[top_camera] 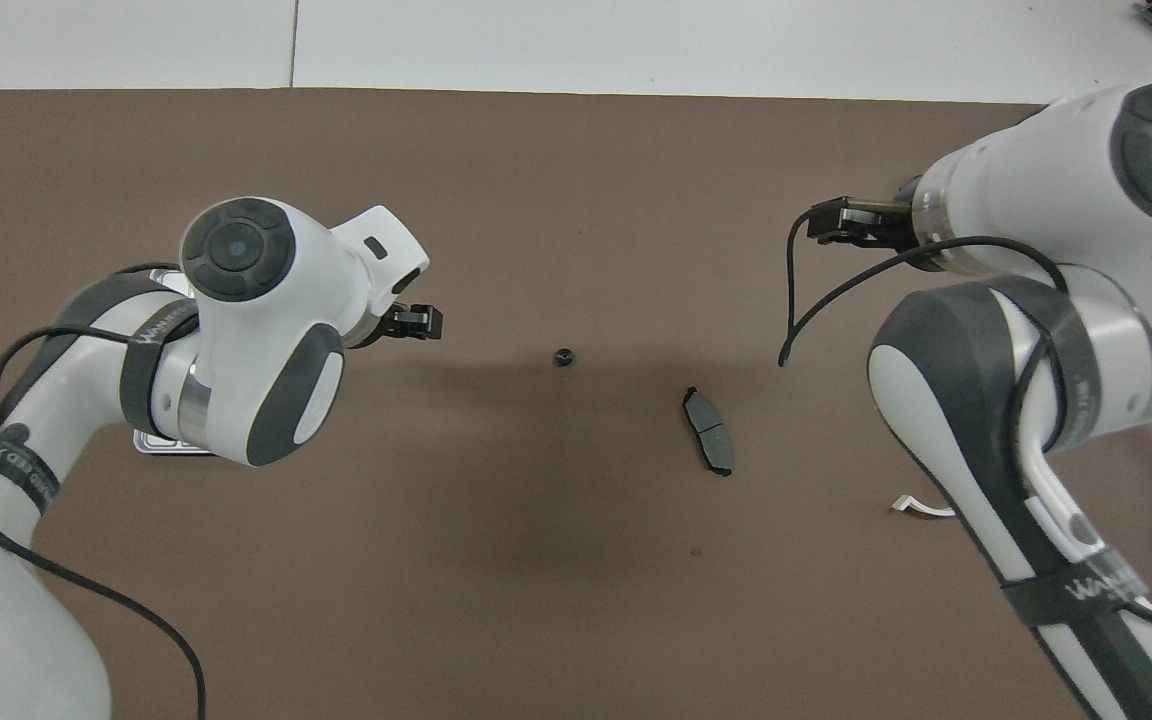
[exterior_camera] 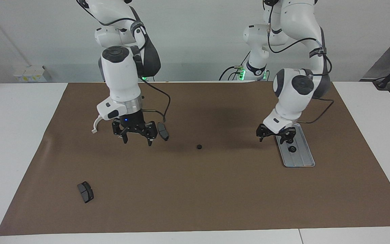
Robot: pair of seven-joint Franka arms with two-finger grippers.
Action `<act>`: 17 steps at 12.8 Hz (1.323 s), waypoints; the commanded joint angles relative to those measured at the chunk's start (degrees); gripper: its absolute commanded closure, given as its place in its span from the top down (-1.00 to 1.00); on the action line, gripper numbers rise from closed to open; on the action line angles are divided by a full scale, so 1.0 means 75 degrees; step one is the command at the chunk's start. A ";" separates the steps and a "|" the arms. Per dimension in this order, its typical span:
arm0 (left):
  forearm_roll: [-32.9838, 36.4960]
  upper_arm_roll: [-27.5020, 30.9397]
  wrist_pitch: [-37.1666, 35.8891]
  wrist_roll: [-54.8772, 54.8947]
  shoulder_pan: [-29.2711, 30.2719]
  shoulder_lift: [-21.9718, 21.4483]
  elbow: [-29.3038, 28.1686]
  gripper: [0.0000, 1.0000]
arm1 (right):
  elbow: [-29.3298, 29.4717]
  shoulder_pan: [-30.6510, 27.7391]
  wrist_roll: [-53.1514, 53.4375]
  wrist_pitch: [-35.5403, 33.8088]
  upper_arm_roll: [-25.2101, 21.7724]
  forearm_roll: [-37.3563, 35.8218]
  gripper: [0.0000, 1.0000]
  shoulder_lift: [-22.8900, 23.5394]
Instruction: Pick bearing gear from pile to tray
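A brown mat (exterior_camera: pixel 195 189) covers most of a white table (exterior_camera: pixel 15 135), and the bare white top shows at both ends and along the edges. The wall (exterior_camera: pixel 198 37) at the robots' end is plain and light grey. A small white box (exterior_camera: pixel 29 73) stands on the table edge near this wall. The light is even and gives soft shadows on the mat.

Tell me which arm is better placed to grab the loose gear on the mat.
Probably left. Its open end effector hangs beside the tray, and the gear must end there. The right end effector, also open, hangs by a pad.
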 commanded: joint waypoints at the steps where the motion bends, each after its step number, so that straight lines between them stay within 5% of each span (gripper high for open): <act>1: -0.0114 0.0155 -0.0369 -0.0992 -0.0722 0.0590 0.1010 0.67 | -0.0282 -0.0629 -0.0849 -0.0647 0.0104 0.0257 1.00 -0.0550; 5: -0.0091 0.0179 -0.0815 -0.1861 -0.1426 0.1599 0.2302 0.60 | -0.0271 -0.1099 -0.1132 -0.1459 0.0058 0.0269 1.00 -0.0983; 12: 0.0014 0.0190 -0.0126 -0.2506 -0.1791 0.2268 0.2292 0.46 | 0.0584 -0.1217 -0.1413 -0.2372 0.0069 0.0280 1.00 -0.0809; 17: 0.0155 0.0179 0.0449 -0.2730 -0.1838 0.2398 0.1930 0.36 | 0.0409 -0.1170 -0.1530 -0.2936 0.0057 0.0304 1.00 -0.0926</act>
